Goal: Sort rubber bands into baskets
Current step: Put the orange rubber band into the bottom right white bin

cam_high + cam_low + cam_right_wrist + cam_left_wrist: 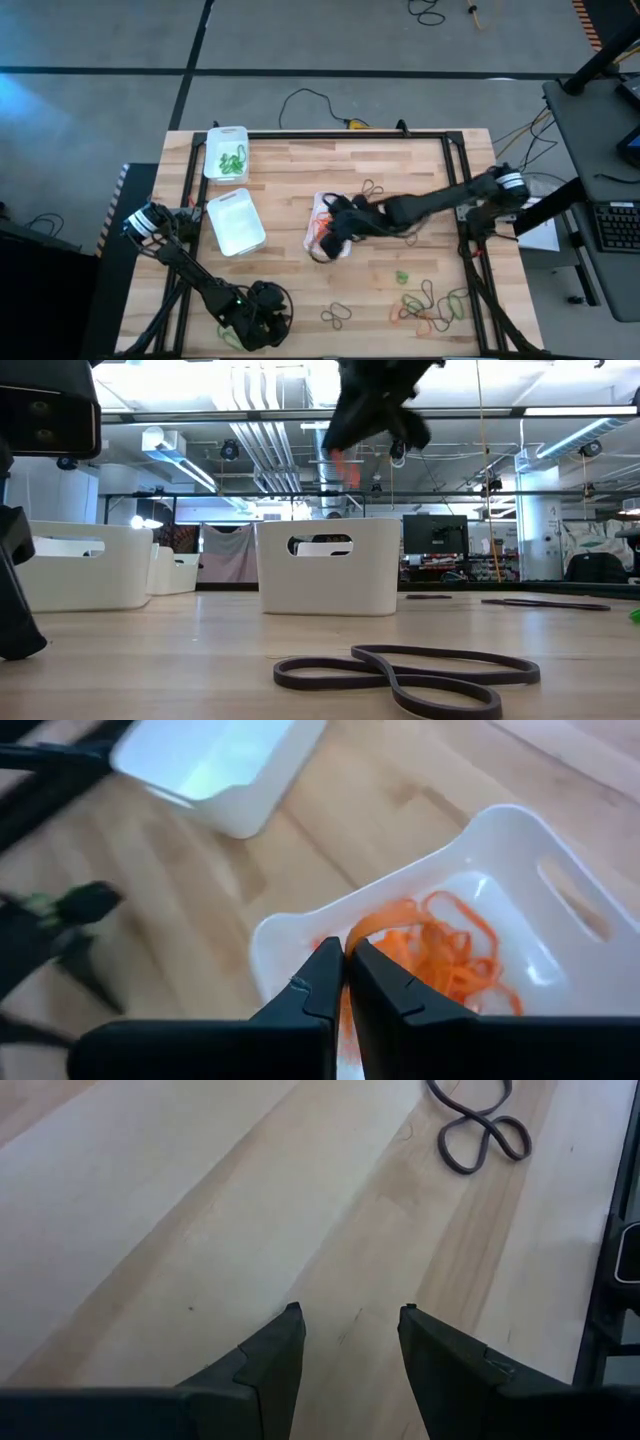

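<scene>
Right gripper, fingers pinched on a thin orange rubber band, hangs over the shallow white plastic tray of orange bands at the table's centre. Left gripper, fingers parted and empty, waits near the front edge beside a dark band. Bare wood surrounds it; no writing appears legible.

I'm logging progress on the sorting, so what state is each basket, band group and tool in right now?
Right tool: shut on an orange band, above the orange basket.
Left tool: open, empty, over bare table.
Orange basket: holds orange bands.
Green basket: holds green bands.
Middle basket: looks empty.
Loose bands: unsorted on the table.
</scene>
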### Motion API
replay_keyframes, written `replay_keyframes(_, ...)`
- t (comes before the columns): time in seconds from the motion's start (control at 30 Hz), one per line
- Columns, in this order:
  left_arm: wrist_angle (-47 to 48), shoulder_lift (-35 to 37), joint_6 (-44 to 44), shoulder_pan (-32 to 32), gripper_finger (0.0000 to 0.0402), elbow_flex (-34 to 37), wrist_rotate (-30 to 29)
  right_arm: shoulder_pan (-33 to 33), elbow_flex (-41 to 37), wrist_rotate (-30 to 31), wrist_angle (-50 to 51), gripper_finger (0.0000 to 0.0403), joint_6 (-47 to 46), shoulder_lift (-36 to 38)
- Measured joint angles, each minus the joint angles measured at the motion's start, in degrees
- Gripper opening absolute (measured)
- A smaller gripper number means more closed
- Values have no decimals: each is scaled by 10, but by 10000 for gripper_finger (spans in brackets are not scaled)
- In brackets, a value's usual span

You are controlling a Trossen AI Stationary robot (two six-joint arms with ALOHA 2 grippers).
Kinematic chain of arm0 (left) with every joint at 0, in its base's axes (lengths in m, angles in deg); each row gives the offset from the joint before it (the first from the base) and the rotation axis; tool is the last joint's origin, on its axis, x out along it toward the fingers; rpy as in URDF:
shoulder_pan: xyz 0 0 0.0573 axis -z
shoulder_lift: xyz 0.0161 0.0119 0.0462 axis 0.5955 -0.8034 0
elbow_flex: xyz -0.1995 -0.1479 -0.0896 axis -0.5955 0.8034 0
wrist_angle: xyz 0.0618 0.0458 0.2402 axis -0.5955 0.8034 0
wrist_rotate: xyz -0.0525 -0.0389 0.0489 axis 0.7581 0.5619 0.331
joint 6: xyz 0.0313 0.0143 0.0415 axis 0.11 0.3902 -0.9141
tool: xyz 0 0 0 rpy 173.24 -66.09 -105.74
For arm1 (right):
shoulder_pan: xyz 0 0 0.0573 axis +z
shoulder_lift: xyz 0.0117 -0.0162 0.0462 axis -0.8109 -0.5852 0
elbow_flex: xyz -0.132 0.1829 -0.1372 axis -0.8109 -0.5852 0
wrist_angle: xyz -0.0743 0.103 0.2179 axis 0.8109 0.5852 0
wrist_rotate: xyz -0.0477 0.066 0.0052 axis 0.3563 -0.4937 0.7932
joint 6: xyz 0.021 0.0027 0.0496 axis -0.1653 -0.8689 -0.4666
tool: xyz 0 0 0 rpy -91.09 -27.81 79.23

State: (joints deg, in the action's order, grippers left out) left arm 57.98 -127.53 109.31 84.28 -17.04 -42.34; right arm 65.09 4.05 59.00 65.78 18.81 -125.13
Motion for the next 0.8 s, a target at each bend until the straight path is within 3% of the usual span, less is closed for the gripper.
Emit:
replay_keyframes(0.23,5,0,31,10,153,0,-2,-68,72,-16,90,12,19,-90)
replay_keyframes(0.4,9,0,40,15,153,0,-4,-94,77,-82,95,12,20,-126)
replay_keyframes(0.6,11,0,43,17,153,0,-4,-101,77,-90,120,14,-22,-151)
replay_keyframes(0.8,13,0,44,18,153,0,-8,-101,76,-89,119,69,-29,-153)
